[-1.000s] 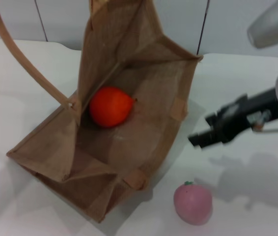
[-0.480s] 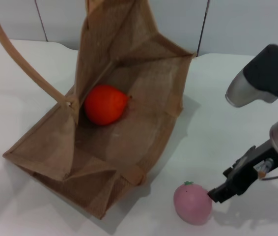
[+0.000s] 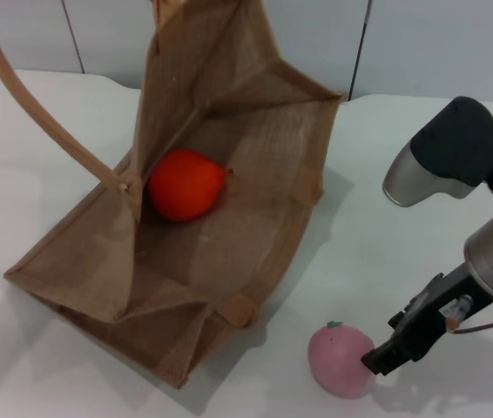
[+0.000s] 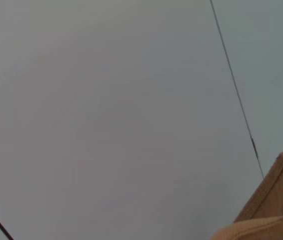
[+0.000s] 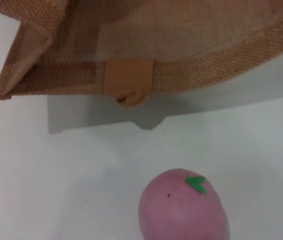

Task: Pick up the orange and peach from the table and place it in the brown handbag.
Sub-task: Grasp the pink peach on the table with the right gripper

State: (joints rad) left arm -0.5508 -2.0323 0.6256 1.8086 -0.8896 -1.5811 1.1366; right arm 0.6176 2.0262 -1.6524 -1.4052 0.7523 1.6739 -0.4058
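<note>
Peach point(image 3: 341, 360): pale pink, matte, roundish, a small green leaf nub on top with a touch of red. It sits on the white table point(image 3: 386, 226), near the front edge of my head view, just off the bag's near corner. From the right wrist camera I see it close below the bag's trimmed rim, apart from it.

Orange point(image 3: 185, 184): bright orange-red, smooth, with a small pointed tip toward the right. It lies inside the brown handbag point(image 3: 255, 244), against the inner fold on the left side.

The bag is tan woven jute lying open on its side, mouth toward me, with 1 long loop handle point(image 3: 33, 113) arching up at left and a short strap tab at the front rim.

Count — 1 peach, 1 orange, 1 handbag, 1 arm in view.

Right gripper point(image 3: 377, 359): low at the table, its dark tip above the peach's right side, not yet touching it. Its fingers are part open.

Left gripper: out of the head view; its wrist camera shows only grey wall and a corner of the bag.

Change from 0.5 s ago — the right arm has dropped lower and its tip has come nearer to the peach. Peach, orange and bag have not moved.
</note>
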